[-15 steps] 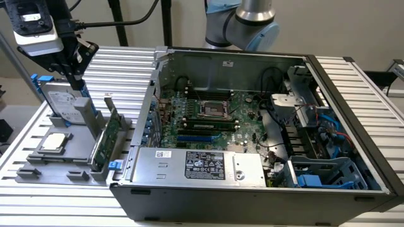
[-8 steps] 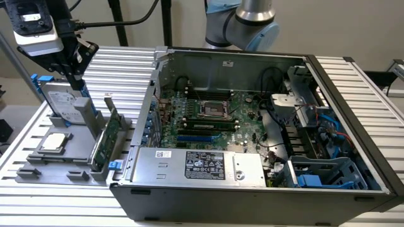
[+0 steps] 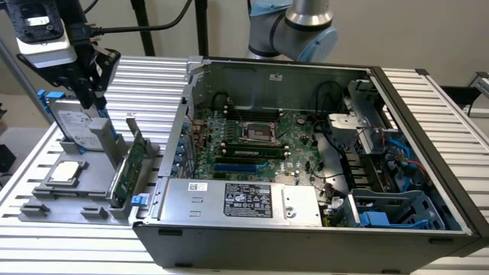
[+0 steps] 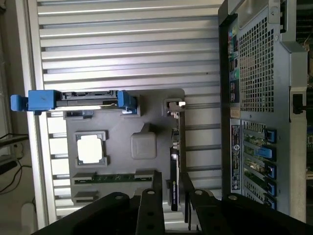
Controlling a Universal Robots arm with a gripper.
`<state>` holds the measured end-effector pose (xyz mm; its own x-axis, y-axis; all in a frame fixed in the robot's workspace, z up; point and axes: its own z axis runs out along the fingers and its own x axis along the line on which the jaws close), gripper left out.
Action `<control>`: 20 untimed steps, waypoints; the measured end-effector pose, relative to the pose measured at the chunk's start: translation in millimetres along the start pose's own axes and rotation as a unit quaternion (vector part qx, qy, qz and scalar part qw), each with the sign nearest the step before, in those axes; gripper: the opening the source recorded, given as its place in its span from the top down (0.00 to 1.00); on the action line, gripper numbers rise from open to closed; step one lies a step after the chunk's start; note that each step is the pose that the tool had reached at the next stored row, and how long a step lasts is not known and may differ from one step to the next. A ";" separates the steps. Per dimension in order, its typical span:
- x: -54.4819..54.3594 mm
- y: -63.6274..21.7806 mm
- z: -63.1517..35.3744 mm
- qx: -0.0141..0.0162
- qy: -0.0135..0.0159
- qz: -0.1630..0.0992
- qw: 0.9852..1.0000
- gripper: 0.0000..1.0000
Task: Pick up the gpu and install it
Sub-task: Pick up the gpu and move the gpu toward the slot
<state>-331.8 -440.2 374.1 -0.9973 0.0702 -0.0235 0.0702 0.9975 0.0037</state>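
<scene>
At the exterior view's left, the gray holder tray [image 3: 84,197] is carrying several parts. The gpu [image 3: 128,166] is standing on its long edge in the slot nearest the computer case [image 3: 306,238], with its silver bracket at the far end. The hard drive [image 3: 73,123] with blue rails is standing upright behind it, and the CPU chip [image 3: 65,172] is lying flat in a square pocket. In the wrist view a memory stick [image 4: 115,177] is resting in its groove.

The case is lying open, showing the motherboard [image 3: 260,137] and, nearer the lower edge, the power supply [image 3: 237,200].

The gripper [image 3: 95,106] is hanging in the upper left above the holder. In the wrist view its fingers [image 4: 148,210] are standing apart on either side of the gpu's edge, pinching nothing.

The case wall is rising just beside the gpu, leaving a narrow strip of slatted table [image 3: 145,80] between them.
</scene>
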 end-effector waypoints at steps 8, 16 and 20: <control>0.8 -1.5 6.3 0.000 0.000 0.000 1.000 0.58; 0.8 -6.0 20.9 0.000 0.000 0.000 1.000 0.58; 0.8 -9.5 28.1 0.000 0.000 0.000 1.000 0.58</control>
<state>-332.6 -449.6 346.0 -0.9973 0.0701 -0.0235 0.0701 0.9975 0.0031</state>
